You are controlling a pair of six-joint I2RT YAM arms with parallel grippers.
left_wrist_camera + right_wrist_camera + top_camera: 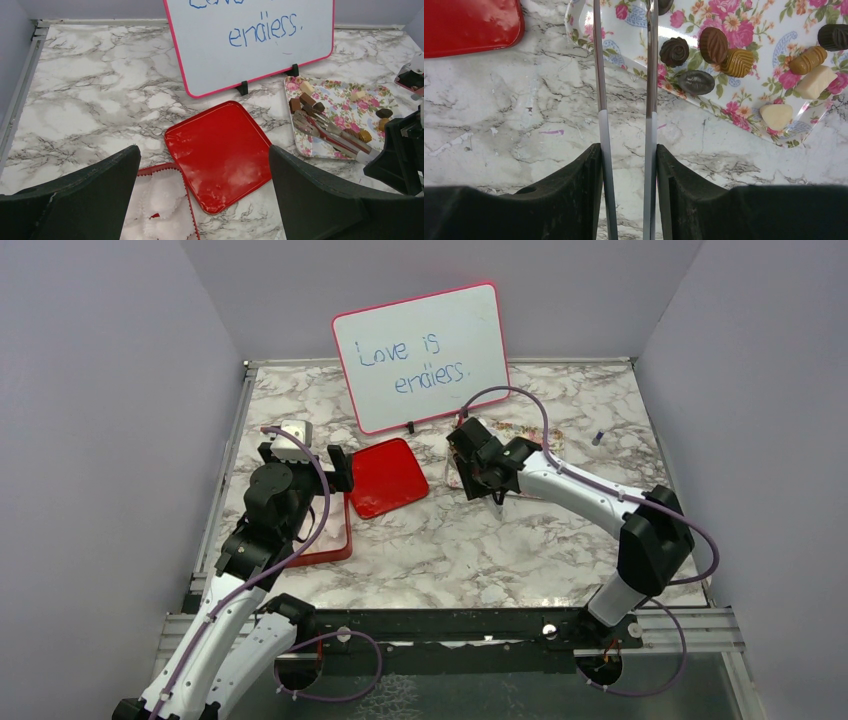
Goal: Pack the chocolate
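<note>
**Tongs over the tray, chocolate just off their tips**

The chocolate (714, 45) lies loose on the flowered tray (345, 97), which sits on the marble table (480, 550) right of centre and towards the far side, at the foot of the whiteboard (420, 355). The pieces are dark, mid-brown and cream. One cluster sits at the tray's left end and others are scattered along its right half.

The right gripper (626, 150) is clamped on a pair of metal tongs (599, 75), one finger against each blade. The blades stand apart, and nothing shows between them as far as the wrist view reaches. Their tips run out of that view.

The left wrist view shows the tongs slanting across the tray's near-left part, tips pointing far and left. They end just beside the dark blocks at the tray's left end. From the right wrist, the rounded pieces lie to the right of the blades rather than between them. The tongs would likely need to shift sideways, or reach on along their own line, before closing.

The right arm is much the nearer to the chocolate. The left gripper (203, 152) hangs with its fingers spread wide and holds nothing. It is above the open red box (330, 545), which is lined with soft white padding and sits near and left. The red lid (225, 170) lies flat between box and tray. Each piece, I judge, must travel leftward and nearward over that lid.
</note>
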